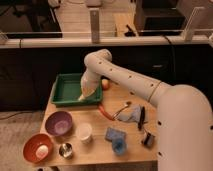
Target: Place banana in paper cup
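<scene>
My gripper (pixel 84 92) hangs at the end of the white arm, over the front right part of the green tray (pixel 64 95). A small pale-yellow elongated piece, seemingly the banana (pixel 80 97), shows at the gripper's lower end; I cannot tell whether it is held or lies in the tray. The white paper cup (pixel 84 133) stands upright on the table in front of the tray, right of the purple bowl (pixel 59 123), well apart from the gripper.
A round orange fruit (pixel 105 84) lies right of the tray and a red-orange vegetable (pixel 104 111) in front of it. An orange bowl (pixel 36 149), a small metal cup (pixel 65 149), a blue cup (pixel 119 145) and a grey cloth (pixel 131 114) are also on the table.
</scene>
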Controlling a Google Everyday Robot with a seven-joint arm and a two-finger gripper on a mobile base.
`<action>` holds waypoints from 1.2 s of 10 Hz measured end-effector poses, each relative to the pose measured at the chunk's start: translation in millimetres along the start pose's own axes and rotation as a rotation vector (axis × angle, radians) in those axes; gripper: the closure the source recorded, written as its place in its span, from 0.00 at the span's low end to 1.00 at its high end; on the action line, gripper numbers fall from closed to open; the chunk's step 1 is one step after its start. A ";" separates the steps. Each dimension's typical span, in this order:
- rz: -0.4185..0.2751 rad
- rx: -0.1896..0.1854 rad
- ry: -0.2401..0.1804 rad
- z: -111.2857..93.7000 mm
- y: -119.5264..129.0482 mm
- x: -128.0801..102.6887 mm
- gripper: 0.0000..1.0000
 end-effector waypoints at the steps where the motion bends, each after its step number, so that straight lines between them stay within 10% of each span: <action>1: -0.020 0.016 -0.011 -2.7 -1.4 -13.4 1.00; 12: -0.212 0.128 -0.167 -27.7 2.1 -124.0 1.00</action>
